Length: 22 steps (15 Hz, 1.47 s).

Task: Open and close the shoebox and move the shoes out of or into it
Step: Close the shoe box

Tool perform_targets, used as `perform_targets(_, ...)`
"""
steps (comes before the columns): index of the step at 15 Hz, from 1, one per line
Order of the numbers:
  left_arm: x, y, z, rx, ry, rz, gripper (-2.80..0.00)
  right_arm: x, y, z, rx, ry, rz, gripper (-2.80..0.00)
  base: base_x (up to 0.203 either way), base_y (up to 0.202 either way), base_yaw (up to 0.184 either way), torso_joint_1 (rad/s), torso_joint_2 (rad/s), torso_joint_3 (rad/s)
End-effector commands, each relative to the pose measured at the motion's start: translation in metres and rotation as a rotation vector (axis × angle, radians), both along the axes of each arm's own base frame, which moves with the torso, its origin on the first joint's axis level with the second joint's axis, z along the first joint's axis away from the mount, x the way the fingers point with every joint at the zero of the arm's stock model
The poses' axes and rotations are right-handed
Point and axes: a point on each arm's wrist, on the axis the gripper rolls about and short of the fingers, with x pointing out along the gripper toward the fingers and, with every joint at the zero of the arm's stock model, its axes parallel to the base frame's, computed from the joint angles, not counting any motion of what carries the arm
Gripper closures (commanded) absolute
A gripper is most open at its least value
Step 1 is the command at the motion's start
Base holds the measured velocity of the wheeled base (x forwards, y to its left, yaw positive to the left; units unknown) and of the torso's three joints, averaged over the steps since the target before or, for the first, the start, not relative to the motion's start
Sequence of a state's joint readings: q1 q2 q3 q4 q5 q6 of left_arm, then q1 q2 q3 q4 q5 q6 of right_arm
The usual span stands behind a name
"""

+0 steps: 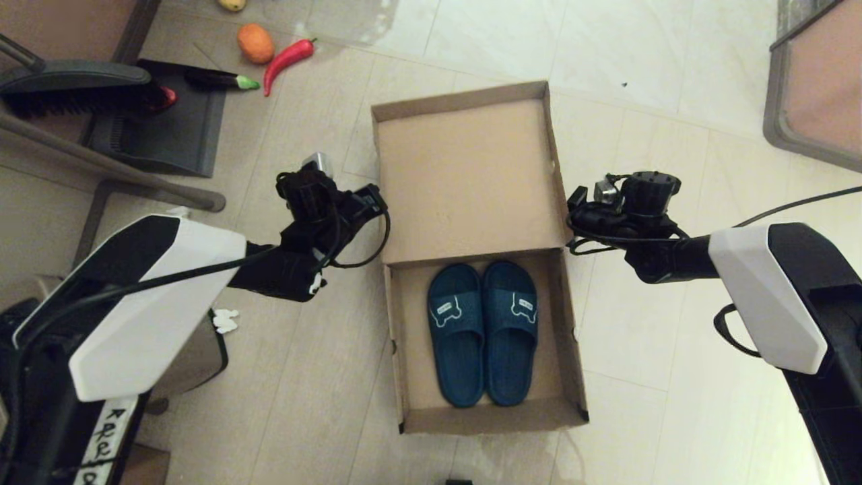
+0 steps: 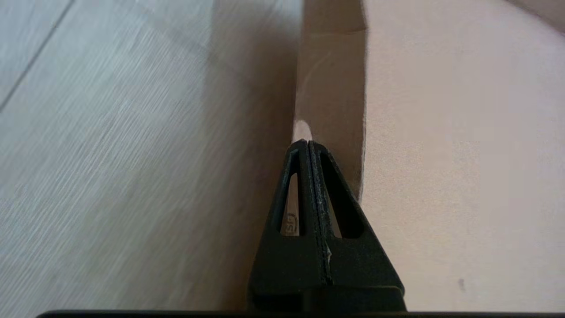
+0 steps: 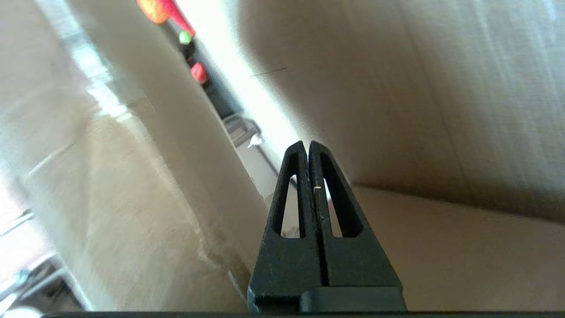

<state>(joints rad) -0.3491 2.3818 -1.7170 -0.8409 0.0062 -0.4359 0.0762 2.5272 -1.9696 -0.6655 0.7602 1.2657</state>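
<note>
Chili (image 1: 288, 58), orange (image 1: 255, 42), dustpan (image 1: 168, 128).

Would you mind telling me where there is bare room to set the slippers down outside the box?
Bare tile lies right of the shoebox, below the right hand, and left of it, below the left hand. The open lid is bare too. Crowded: the far left, around the pepper and dustpan. The shoes fill the box's middle.

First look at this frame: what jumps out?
The open shoebox lies mid-floor, its lid flat, with the navy shoes side by side in its near half. The left gripper and right gripper, both shut, flank the lid's edges.
</note>
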Motion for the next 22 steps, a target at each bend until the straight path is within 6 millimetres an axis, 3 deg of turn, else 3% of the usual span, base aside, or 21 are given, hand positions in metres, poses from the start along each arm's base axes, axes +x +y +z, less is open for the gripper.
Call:
perform_targets(1, -0.009, 0.003, 0.023, -0.017, -0.038, 0.0, 0.0, -0.002, -0.004, 0.009, 0.004, -0.018, 0.01, 0.0, 0.0, 0.0, 0.0, 0.0, 0.0, 0.0)
perform_targets(12, -0.035, -0.009, 0.065, -0.045, -0.101, -0.032, 0.0, -0.019, -0.031, 0.053, -0.012, -0.101, 0.086, 0.0, 0.0, 0.0, 0.0, 0.0, 0.0, 0.0)
perform_targets(17, -0.044, -0.02, 0.071, -0.056, -0.107, -0.038, 0.0, -0.022, -0.044, 0.061, -0.019, -0.117, 0.093, 0.0, 0.0, 0.0, 0.0, 0.0, 0.0, 0.0)
perform_targets(22, -0.052, -0.024, 0.081, -0.063, -0.118, -0.048, 0.0, -0.03, -0.044, 0.078, -0.028, -0.155, 0.133, 0.0, 0.0, 0.0, 0.0, 0.0, 0.0, 0.0)
